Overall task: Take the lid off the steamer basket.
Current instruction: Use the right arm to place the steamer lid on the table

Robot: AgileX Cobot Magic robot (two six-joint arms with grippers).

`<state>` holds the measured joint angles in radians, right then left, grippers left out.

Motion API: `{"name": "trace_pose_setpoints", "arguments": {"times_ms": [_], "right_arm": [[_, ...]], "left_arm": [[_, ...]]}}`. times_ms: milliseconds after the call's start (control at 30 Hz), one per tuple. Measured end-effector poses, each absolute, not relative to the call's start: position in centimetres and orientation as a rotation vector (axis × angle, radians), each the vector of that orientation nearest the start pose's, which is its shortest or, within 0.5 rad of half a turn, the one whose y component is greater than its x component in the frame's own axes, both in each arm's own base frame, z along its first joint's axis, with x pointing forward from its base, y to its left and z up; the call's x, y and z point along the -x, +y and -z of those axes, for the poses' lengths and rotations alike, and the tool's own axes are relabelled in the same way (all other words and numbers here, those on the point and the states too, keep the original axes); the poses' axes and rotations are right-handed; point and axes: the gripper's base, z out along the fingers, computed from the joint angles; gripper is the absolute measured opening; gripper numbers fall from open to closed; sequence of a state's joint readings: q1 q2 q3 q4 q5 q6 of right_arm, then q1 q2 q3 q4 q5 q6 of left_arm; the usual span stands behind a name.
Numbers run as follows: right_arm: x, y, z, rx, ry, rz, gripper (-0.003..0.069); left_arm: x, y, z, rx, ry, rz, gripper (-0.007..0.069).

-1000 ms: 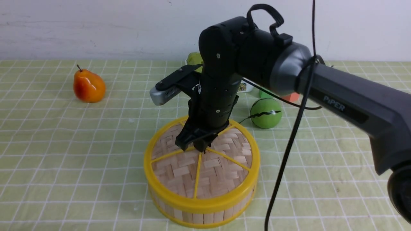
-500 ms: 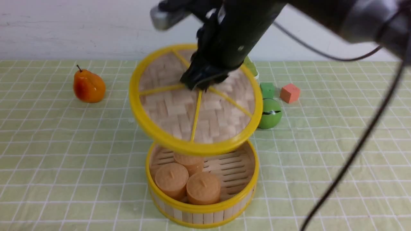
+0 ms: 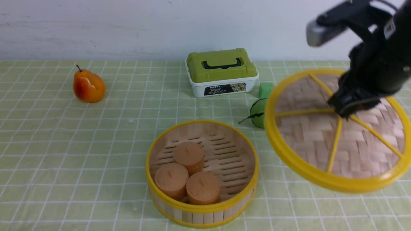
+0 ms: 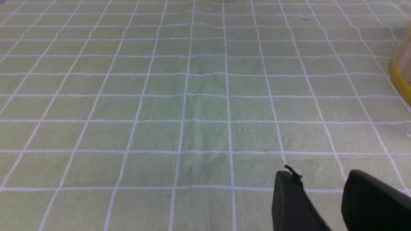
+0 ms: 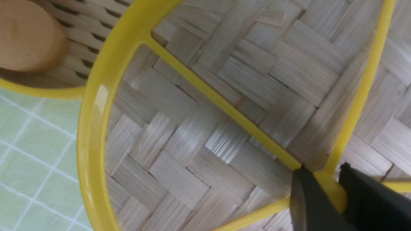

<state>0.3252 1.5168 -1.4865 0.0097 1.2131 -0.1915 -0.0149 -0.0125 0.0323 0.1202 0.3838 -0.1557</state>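
1. One second ago the lid (image 3: 337,141) sat closed on the steamer basket (image 3: 200,208). Half a second ago it hung just above the basket. Now it is in the air near the right edge of the worktop, wholly clear of the basket and tilted, its woven face turned toward the near edge.
2. The right gripper (image 3: 350,106) is clamped on the lid's central knob. The right wrist view shows both black fingers pinching the yellow hub where the spokes meet.
3. The basket has not shifted. It stands by the middle of the near edge, open, with three tan cylinders (image 3: 189,176) inside now exposed.
4. With the arm gone from the middle, the white box with the green lid (image 3: 221,72) shows at the far edge. A green ball (image 3: 257,113) and a green cube (image 3: 266,89) peek out beside the lid's rim. The pear (image 3: 88,86) stays toward the far left corner.
5. The left gripper (image 4: 321,179) has its fingers apart with nothing between them, over bare cloth.
6. Judged from this, the removal itself is done. What probably remains is to lower the lid onto cloth near the right edge and release it. Held by one pinch at its centre, the tilted disc could swing.
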Motion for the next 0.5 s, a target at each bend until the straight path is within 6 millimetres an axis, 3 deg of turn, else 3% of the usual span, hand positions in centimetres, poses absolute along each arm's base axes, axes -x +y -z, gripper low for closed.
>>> {"name": "trace_pose_setpoints", "arguments": {"times_ms": [167,267,400,500], "right_arm": [[-31.7,8.0,-31.1,0.546,2.704,-0.099,0.0083],[-33.0,7.9,-29.1,0.518,2.728,-0.108,0.0083],[-35.2,8.1,-24.8,0.509,2.806,-0.111,0.0083],[-35.9,8.3,-23.2,0.507,2.832,-0.115,0.0083]], "left_arm": [[-5.2,0.3,-16.9,0.058,1.883,-0.002,0.0239],[-5.2,0.3,-16.9,0.058,1.883,-0.002,0.0239],[-5.2,0.3,-16.9,0.058,1.883,-0.002,0.0239],[-5.2,0.3,-16.9,0.058,1.883,-0.002,0.0239]]}}
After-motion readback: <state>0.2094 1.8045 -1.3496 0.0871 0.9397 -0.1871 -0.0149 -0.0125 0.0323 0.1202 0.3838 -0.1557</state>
